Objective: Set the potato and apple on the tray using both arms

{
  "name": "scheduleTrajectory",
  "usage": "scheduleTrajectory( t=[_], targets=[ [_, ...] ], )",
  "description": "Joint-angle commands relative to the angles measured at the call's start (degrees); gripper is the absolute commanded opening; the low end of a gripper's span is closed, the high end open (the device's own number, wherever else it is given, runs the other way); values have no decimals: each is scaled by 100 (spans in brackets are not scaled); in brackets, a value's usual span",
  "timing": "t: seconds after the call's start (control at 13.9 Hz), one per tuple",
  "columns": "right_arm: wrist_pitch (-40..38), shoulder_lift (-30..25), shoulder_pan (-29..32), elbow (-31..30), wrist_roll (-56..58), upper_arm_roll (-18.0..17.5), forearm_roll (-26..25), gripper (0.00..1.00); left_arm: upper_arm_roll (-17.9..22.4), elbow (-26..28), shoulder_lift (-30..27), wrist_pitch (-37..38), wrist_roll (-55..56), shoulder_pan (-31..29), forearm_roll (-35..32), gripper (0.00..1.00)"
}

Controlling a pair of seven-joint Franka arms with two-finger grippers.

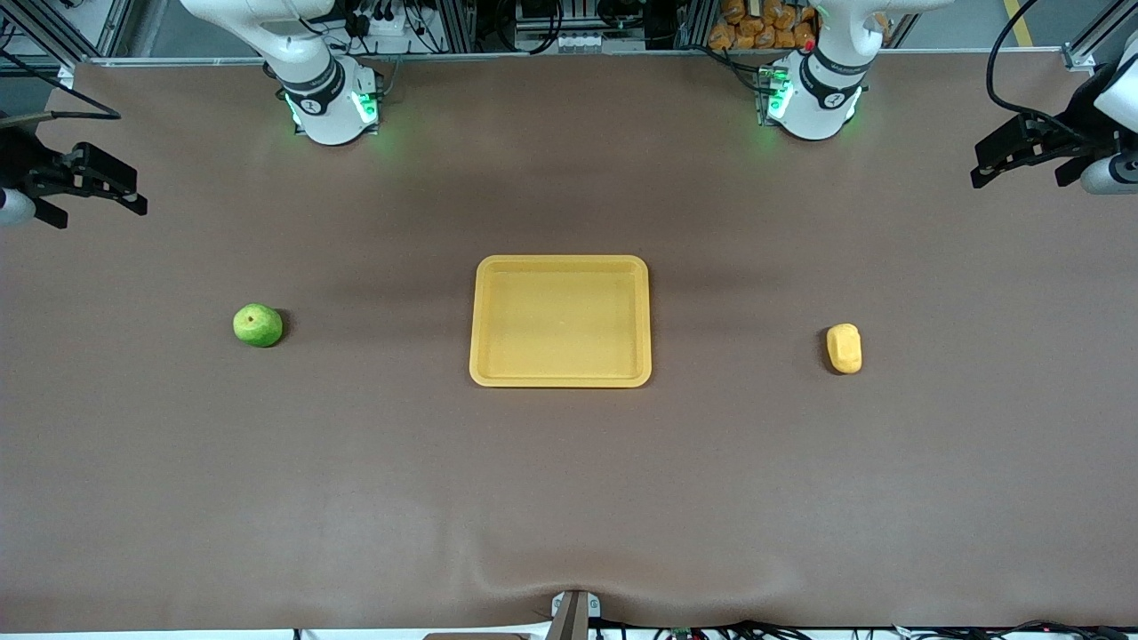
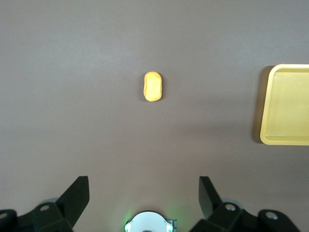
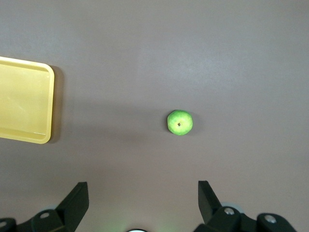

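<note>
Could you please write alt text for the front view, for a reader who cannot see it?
An empty yellow tray sits mid-table, the green apple toward the right arm's end, the potato toward the left arm's. The right tool and left tool hang open over the table's ends.

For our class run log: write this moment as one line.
left gripper open, high over table | right gripper open, likewise | potato, apple beside tray

My yellow tray (image 1: 560, 380) lies flat and bare mid-worktop. At its nine o'clock, well apart, my round green apple (image 1: 258, 325) sits dimple-up. At three o'clock, well apart, my oblong yellow-orange potato (image 1: 844, 348) lies on its side.
</note>
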State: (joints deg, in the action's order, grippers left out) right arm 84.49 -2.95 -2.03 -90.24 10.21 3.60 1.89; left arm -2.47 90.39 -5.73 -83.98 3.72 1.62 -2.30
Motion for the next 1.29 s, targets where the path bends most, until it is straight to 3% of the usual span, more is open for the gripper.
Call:
scheduleTrajectory(
  t=[0.0,0.65,1.22],
  targets=[
    [-56,58,97,121,-54,-44,66,100,-8,-75,46,22,-73,-13,98,100],
    [-82,110,124,121,-54,-35,66,100,36,-145,125,162,-56,-30,107,100],
    [-73,119,124,129,-63,-35,66,100,27,293,125,-30,-12,-13,107,100]
  ],
)
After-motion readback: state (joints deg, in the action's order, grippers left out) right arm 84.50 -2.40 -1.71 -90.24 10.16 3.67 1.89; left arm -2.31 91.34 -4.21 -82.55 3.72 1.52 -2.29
